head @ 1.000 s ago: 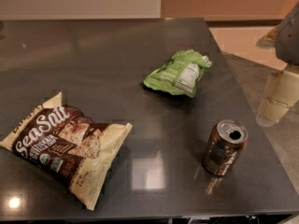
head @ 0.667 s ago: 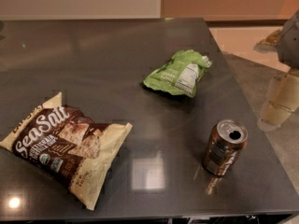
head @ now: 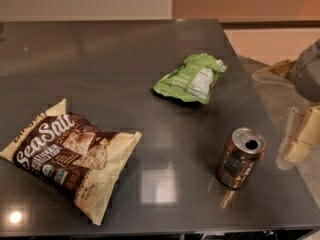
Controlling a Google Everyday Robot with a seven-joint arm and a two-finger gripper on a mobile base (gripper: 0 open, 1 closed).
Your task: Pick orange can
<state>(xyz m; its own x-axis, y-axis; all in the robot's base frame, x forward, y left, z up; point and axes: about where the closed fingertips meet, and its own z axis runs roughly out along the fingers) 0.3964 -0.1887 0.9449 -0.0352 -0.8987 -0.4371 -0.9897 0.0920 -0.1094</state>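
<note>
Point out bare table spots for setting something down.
Bare: far-left table behind the Sea Salt chip bag; also the strip between it and the orange can. Crowded: right edge, claw beside the can, green snack bag behind.

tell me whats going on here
The robot's pincer hangs just past the right edge of the dark table, beside the orange can but not touching it. The can stands near the front right corner. A green snack bag and a Sea Salt chip bag lie farther left.
</note>
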